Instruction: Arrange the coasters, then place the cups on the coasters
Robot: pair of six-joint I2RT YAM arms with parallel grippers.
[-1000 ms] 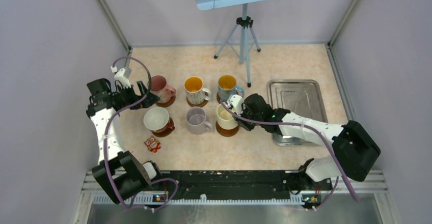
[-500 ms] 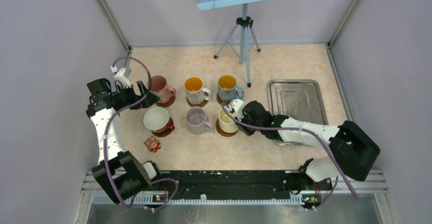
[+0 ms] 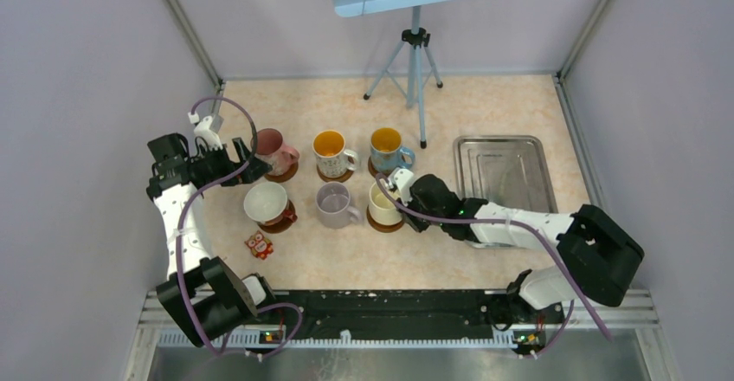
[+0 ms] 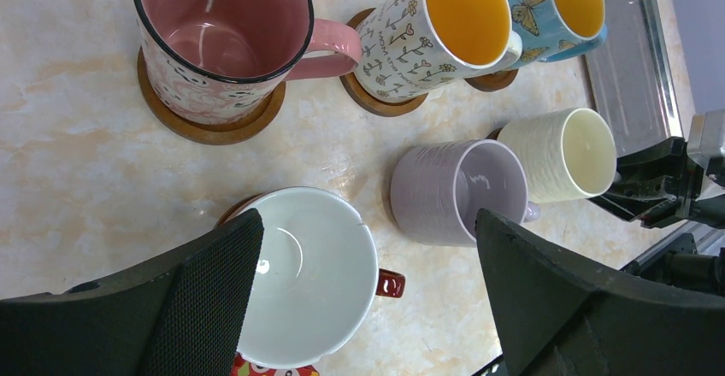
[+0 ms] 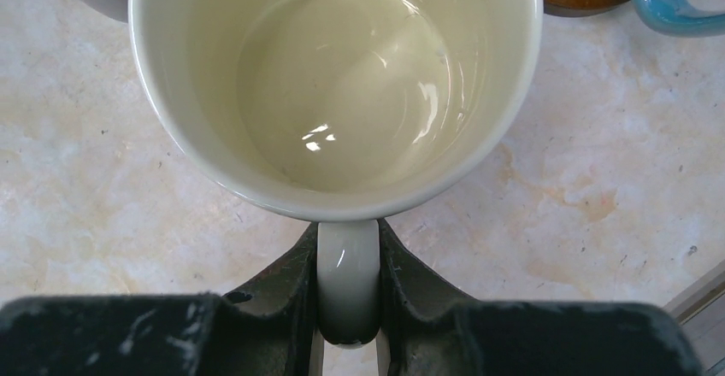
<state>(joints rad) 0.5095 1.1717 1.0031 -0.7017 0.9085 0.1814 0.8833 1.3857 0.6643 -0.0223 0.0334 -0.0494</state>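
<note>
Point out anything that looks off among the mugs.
Five mugs stand on brown coasters; the lavender mug shows none beneath it in the top or left wrist view. A small red owl figure stands near the red mug.

Right gripper (image 3: 405,203): shifted slightly toward the near edge, clamped on the handle as before. Cream cup (image 3: 384,201): carried along, now slightly nearer over its coaster (image 3: 378,224), less of the near rim showing. Right forearm (image 3: 511,218): swung a little nearer too.
</note>
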